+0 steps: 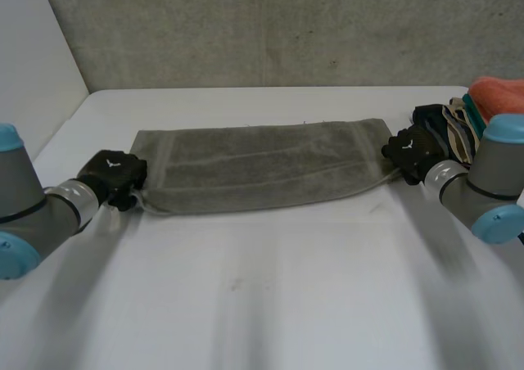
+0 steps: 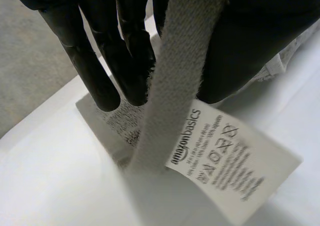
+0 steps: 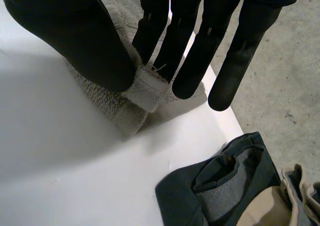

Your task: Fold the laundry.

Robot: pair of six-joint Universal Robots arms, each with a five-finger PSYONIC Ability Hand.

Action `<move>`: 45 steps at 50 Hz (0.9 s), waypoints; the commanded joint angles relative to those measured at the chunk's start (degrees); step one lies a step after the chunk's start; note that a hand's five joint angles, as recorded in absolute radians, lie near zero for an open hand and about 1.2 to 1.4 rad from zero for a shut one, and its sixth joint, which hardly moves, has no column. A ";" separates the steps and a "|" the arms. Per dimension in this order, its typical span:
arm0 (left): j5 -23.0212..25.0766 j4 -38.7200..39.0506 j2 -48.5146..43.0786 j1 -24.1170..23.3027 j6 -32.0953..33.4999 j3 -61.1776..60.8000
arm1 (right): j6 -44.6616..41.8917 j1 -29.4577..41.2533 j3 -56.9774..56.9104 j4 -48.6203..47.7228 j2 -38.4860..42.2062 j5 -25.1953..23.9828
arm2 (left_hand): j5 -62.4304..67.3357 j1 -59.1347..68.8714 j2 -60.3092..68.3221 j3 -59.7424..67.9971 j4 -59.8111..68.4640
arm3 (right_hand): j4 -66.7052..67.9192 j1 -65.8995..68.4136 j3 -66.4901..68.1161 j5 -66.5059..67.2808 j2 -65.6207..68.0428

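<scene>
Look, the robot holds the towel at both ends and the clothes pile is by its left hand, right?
No: the head view shows the clothes pile beside the right hand, not the left hand. Both hands do hold the towel at its ends.

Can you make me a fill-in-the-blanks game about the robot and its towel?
1. The grey towel lies on a ___ table.
2. ___ robot hands pinch the towel: the left hand at one end and the right hand at the other.
3. The label by the left hand reads amazon___.
4. The pile of clothes sits next to the robot's ___ hand.

Missing words: white, two, basics, right.
</scene>
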 commanded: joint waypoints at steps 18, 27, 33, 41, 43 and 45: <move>11.68 -30.96 25.74 13.00 3.44 -16.93 | -16.95 -12.12 27.05 45.48 -31.75 1.67 | 14.30 14.85 11.86 11.91 11.36 | 11.54 17.50 12.13 12.41 12.46; 11.16 -36.08 23.99 14.86 12.08 -18.27 | -19.97 -13.18 28.31 47.01 -33.00 0.53 | 14.30 14.85 11.86 11.91 11.36 | 11.54 17.50 12.13 12.41 12.46; 10.90 -33.10 18.03 11.27 0.87 -9.76 | -4.10 -8.36 17.52 36.92 -25.19 0.62 | 14.30 14.85 11.86 11.91 11.36 | 11.54 17.50 12.13 12.41 12.46; 4.42 -23.00 7.40 7.22 -14.71 2.54 | 7.27 -2.21 6.96 21.90 -15.69 2.46 | 14.30 14.85 11.86 11.91 11.36 | 11.54 17.50 12.13 12.41 12.46; 2.03 -22.20 5.45 6.42 -16.31 5.02 | 8.68 -1.32 5.37 18.37 -14.01 3.69 | 14.30 14.85 11.86 11.91 11.36 | 11.54 17.50 12.13 12.41 12.46; -1.03 -20.97 3.00 5.11 -17.54 8.17 | 10.70 0.08 3.00 13.20 -11.65 6.14 | 14.30 14.85 11.86 11.91 11.36 | 11.54 17.50 12.13 12.41 12.46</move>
